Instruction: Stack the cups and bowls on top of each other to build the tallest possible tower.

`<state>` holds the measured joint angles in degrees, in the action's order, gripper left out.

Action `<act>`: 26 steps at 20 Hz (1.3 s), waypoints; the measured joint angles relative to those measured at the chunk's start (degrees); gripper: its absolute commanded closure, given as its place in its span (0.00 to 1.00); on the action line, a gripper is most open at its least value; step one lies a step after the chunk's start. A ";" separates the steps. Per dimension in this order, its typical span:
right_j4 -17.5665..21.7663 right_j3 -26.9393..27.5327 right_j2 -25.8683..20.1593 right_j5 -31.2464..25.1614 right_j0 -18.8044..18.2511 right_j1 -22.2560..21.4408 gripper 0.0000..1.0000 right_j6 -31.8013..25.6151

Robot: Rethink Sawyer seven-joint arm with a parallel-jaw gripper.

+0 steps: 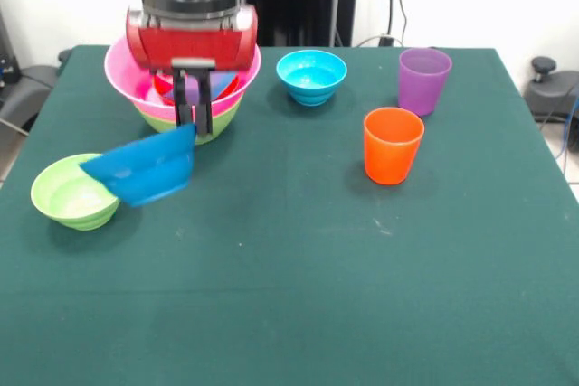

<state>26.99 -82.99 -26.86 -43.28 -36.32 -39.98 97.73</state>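
Claw (194, 124) clenched on rim of blue bowl (145, 169), bowl tilted, lifted. Small green bowl (72, 192) at its 9 o'clock, touching or overlapped. Tower (181, 88) at 12 o'clock behind claw: pink bowl nested in green. Cyan bowl (311, 76) at 2 o'clock. Orange cup (393, 145), purple cup (423, 80) at 3 o'clock, upright, apart.

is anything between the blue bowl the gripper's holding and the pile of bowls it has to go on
Nothing visible does. The gripper holds the blue bowl by its rim, tilted, just in front of the pile. The small green bowl sits off to the side, away from that path.
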 measured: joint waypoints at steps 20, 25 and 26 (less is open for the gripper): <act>-11.20 -21.08 6.46 -0.23 -2.09 -20.59 1.00 0.00; -13.25 -26.23 8.14 -0.21 -2.13 -23.71 1.00 0.00; -13.46 -26.90 8.34 -0.23 -2.13 -23.97 1.00 0.00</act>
<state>13.53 -109.89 -18.52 -43.51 -38.45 -63.95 97.73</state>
